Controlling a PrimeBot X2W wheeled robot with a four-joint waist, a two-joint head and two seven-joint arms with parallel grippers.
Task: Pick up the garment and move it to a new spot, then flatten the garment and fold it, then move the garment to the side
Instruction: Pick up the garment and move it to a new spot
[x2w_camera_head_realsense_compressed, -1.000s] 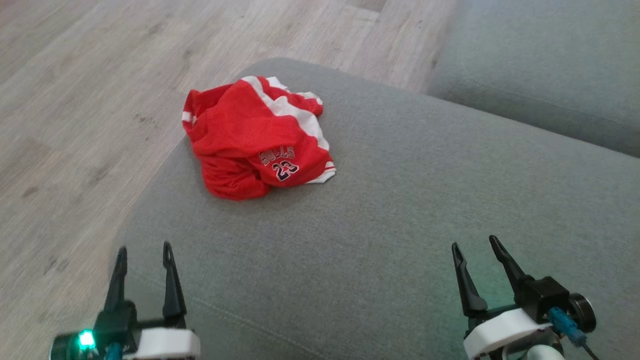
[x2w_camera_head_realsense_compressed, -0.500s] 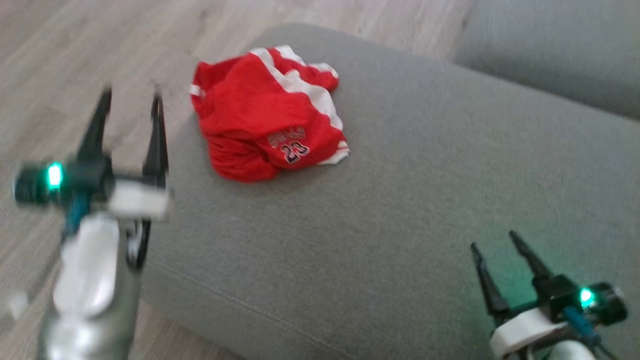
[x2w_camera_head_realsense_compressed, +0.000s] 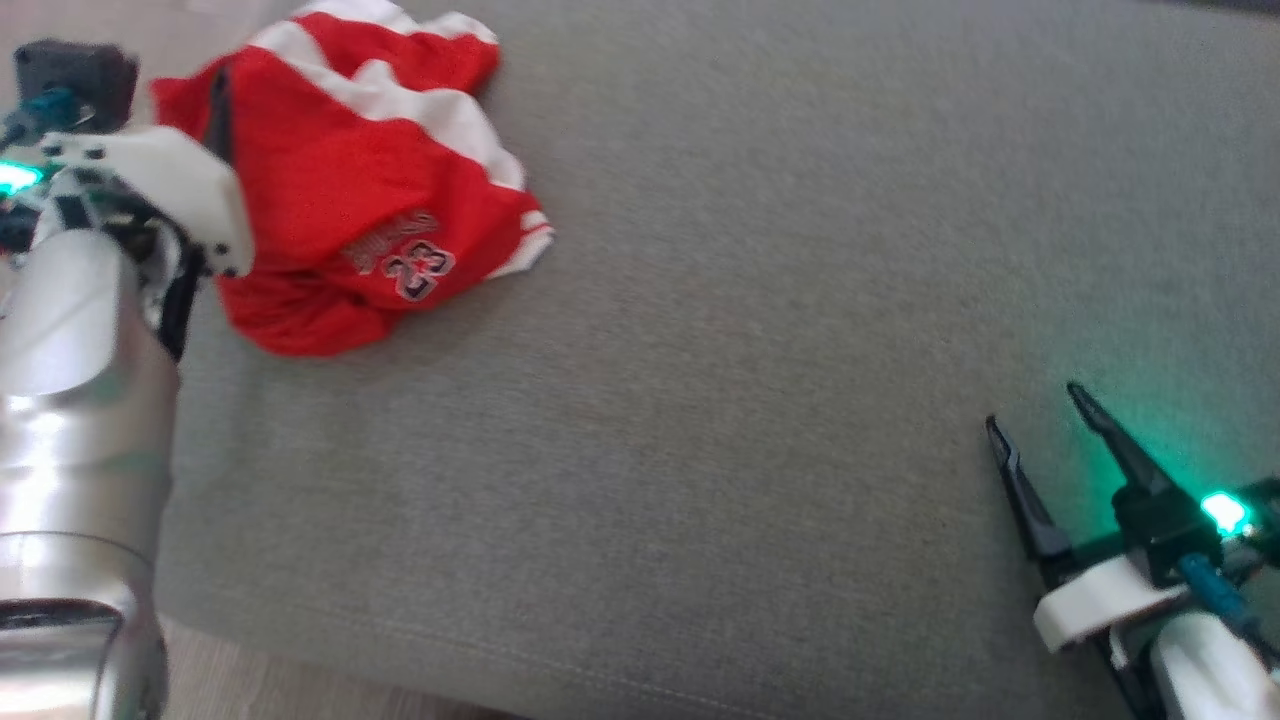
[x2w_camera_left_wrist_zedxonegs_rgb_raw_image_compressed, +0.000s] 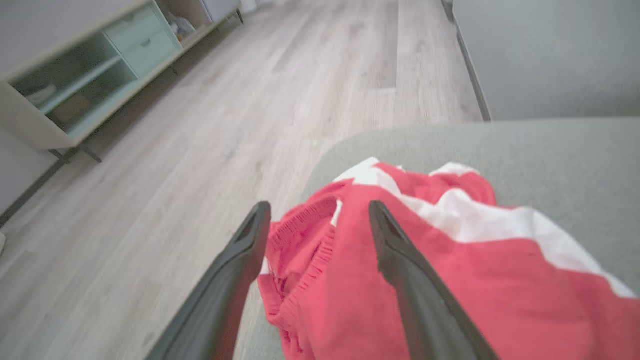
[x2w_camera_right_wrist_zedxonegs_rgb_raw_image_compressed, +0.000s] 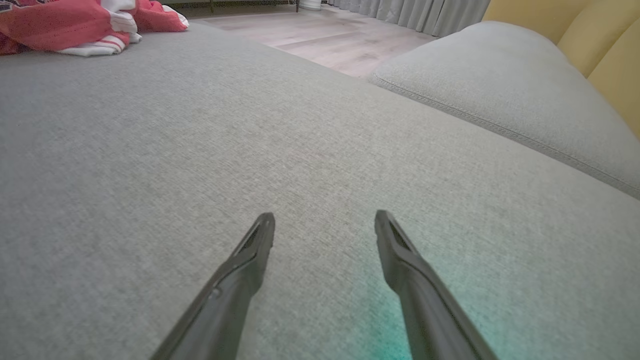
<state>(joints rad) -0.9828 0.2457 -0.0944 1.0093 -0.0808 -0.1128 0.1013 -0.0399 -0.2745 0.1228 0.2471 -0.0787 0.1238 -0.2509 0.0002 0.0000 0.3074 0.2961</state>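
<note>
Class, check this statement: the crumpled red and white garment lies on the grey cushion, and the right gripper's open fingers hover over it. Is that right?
Not quite: it is the left gripper whose open fingers hover over the garment on the grey cushion, as the left wrist view shows.

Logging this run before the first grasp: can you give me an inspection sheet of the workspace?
Surface: grey sofa cushion, bare apart from the garment.
Job's things: red and white garment, crumpled near the cushion's far left corner.
Clutter: nothing seen.
Grippers: left gripper open, straddling the garment's ribbed edge, contact unclear; right gripper open over bare cushion, apart from the garment.
Cables: short blue cable at the right wrist.
Surroundings: wood floor, cabinet, second cushion, curtains.
</note>
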